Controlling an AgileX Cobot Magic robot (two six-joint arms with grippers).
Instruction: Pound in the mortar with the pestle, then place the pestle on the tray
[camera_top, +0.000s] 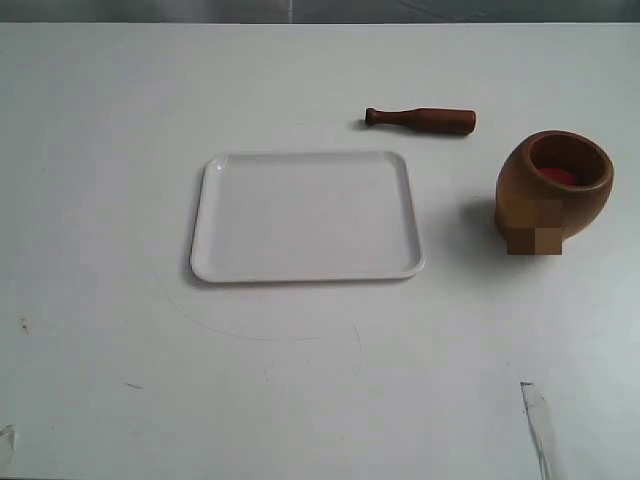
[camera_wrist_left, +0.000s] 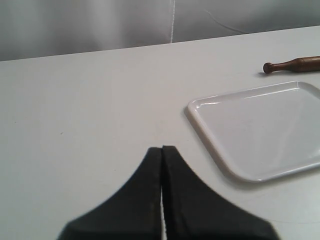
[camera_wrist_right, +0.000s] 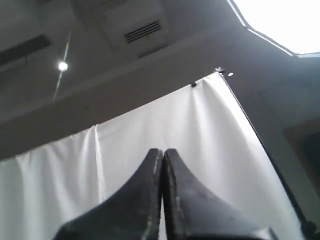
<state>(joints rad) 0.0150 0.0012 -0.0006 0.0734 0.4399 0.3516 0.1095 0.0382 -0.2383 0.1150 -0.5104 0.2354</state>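
Exterior view shows the table (camera_top: 100, 350) with no arm over it; the task has not begun, judging by how everything lies. The tray (camera_top: 305, 216) sits flat near the middle, bare, presumably kept free as the landing place for the tool. The pestle (camera_top: 425, 121) lies on its side on the table just beyond the tray's far right corner, apart from it, thick end to the right and small knob to the left; lying flat and clear of its neighbours, it looks open to a grasp from above across its shaft. The mortar (camera_top: 545, 195) stands at the right, near the pestle but not touching it, its wide mouth open and its reddish inside showing; that puts tool and cup both on the right arm's side.

Left wrist view has the left gripper (camera_wrist_left: 162, 150) with its fingers pressed together on nothing, low over bare table to the left of the tray. Right wrist view has the right gripper (camera_wrist_right: 162, 151) likewise clenched and empty, aimed up at a white curtain (camera_wrist_right: 200, 140) and the ceiling, so it is still well away from the work, though already moving; it would need to swing down and part its fingers before taking the pestle.
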